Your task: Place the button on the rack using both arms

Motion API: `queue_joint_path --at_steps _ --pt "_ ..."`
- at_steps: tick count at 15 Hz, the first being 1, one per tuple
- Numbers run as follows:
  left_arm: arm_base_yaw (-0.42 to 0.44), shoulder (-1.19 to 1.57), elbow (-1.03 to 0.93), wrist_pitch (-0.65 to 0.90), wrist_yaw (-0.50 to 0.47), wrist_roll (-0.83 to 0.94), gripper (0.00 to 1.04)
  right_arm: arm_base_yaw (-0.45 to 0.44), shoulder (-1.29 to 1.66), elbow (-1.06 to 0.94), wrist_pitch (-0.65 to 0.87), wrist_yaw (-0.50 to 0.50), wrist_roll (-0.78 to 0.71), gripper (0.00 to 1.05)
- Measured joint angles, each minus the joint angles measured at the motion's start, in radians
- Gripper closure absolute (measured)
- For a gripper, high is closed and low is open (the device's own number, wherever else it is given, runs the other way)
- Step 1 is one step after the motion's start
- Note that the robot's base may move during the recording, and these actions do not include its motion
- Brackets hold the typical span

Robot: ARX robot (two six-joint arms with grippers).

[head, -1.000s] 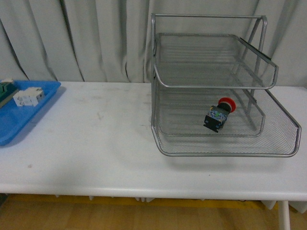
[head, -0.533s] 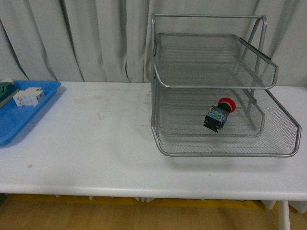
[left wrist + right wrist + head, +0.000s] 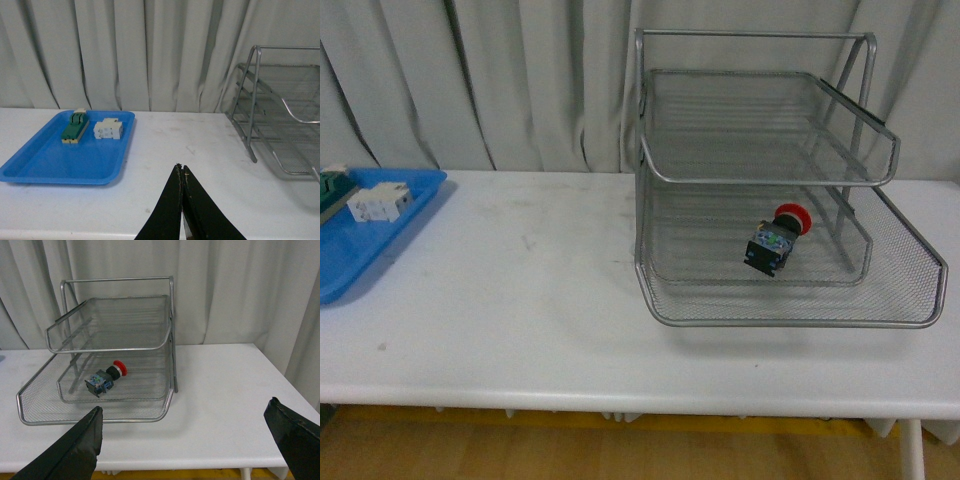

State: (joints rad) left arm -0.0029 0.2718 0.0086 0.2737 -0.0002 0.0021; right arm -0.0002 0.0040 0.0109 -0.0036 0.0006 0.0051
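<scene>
We see the button (image 3: 776, 240) lying on its side in the lower tier of the rack (image 3: 760, 183), our left end effector (image 3: 181, 172) pinched closed on nothing and our right end effector (image 3: 185, 407) spread wide, empty.

No visible change to button (image 3: 775, 242) or rack (image 3: 760, 182).

A white, faintly scuffed bench (image 3: 520, 300) spans the view. Pale pleated curtains (image 3: 520, 80) hang behind its far edge, covering the whole backdrop. Below the near edge shows wood-toned floor (image 3: 620, 455) and a white bench leg (image 3: 912, 455) near the right corner. Light is even.
</scene>
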Motion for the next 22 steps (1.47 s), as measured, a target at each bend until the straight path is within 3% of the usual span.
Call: queue_joint_path --at_steps 5,7,12,16,17,18,22 --pt "0.000 -0.096 0.000 -0.098 0.000 0.000 1.03 0.000 0.000 0.000 0.000 0.000 0.000 0.06" --pt "0.000 -0.233 0.001 -0.286 0.001 0.000 1.03 0.000 0.000 0.000 0.000 0.000 0.000 0.06" --pt "0.000 -0.263 0.001 -0.277 0.000 0.000 1.03 0.000 0.000 0.000 0.000 0.000 0.000 0.06" --pt "0.000 -0.263 0.000 -0.277 0.000 -0.002 0.53 0.000 0.002 0.000 -0.004 0.000 0.000 0.06" --pt "0.000 -0.263 0.001 -0.277 0.000 -0.002 0.40 0.000 0.095 0.010 0.049 0.006 0.005 0.06" --pt "0.000 -0.263 0.001 -0.277 0.000 -0.002 0.26 0.007 0.311 0.061 0.214 0.008 0.024 0.06" --pt "0.000 -0.263 0.001 -0.277 0.000 -0.002 0.06 0.054 0.596 0.166 0.452 0.020 0.064 0.06"
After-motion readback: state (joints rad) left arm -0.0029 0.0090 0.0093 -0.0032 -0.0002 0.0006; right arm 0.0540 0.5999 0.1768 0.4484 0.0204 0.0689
